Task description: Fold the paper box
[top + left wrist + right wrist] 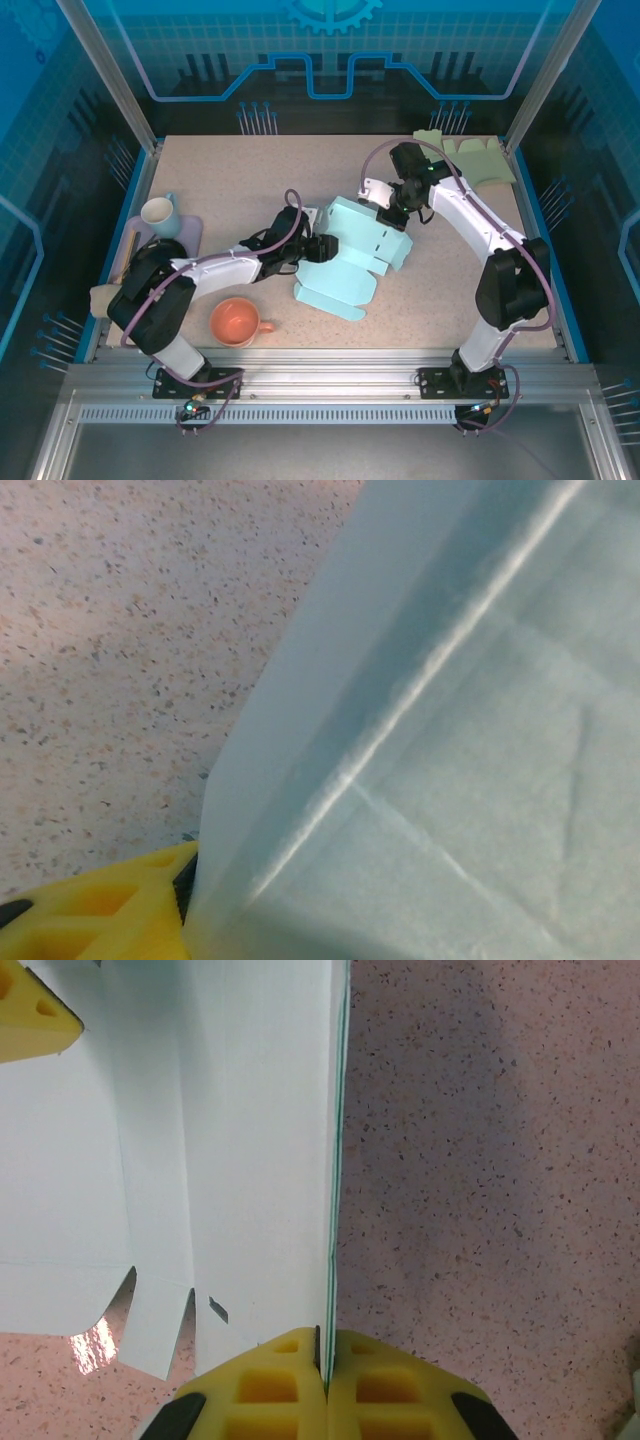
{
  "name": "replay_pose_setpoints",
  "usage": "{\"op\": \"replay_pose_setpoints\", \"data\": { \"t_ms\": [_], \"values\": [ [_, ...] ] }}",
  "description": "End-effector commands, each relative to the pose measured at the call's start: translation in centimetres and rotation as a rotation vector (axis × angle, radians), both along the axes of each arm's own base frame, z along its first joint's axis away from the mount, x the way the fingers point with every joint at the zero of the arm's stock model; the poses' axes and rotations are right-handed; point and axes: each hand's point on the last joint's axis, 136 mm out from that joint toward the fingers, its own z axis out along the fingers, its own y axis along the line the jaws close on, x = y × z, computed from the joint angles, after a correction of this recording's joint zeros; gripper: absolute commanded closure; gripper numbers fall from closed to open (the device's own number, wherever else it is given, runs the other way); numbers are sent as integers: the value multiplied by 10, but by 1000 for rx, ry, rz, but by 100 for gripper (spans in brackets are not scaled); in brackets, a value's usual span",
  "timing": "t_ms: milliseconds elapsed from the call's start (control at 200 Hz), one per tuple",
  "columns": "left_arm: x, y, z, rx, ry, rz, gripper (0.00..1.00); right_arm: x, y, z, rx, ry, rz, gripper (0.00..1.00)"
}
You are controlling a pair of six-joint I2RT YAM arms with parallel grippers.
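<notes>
Paper box (350, 258), pale blue and half-formed, lies at centre of the top view. Right gripper (325, 1358) is pinched flat on one upright panel edge. Left gripper (322, 248) meets the box's left wall; part open, not gripping.

Risk: if the arms pull against each other, the thin card could tear or crease off-line.

Speckled tabletop (450, 300) looks smooth. Orange cup (235, 322) lower left, cream mug (160, 212) upper left. Blue enclosure walls all round.
</notes>
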Motion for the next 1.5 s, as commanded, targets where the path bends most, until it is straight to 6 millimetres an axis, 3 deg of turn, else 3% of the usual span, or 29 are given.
{"op": "replay_pose_setpoints", "data": {
  "t_ms": [0,180,285,425,640,865,960,1120,1490],
  "values": [
    [6,-18,35,-90,-55,-32,37,2,10,-2,33,0,23,100],
    [-3,18,41,-18,-141,37,24,23,0,1,-12,-120,-37,100],
    [-16,25,38,-44,-201,17,21,30,-2,5,-34,-203,-42,100],
    [-28,37,33,-39,-271,18,22,36,3,11,-63,-343,-14,100],
    [-16,88,33,124,-357,219,22,38,18,15,-197,-610,117,100],
    [-19,125,38,154,-395,319,28,42,23,12,-286,-722,163,100],
    [-20,124,35,144,-401,303,28,43,27,12,-305,-782,192,100],
    [-18,103,29,108,-405,205,31,38,37,10,-310,-859,266,100],
    [-12,84,8,107,-402,115,33,39,37,-4,-329,-845,299,100]
  ]
}}
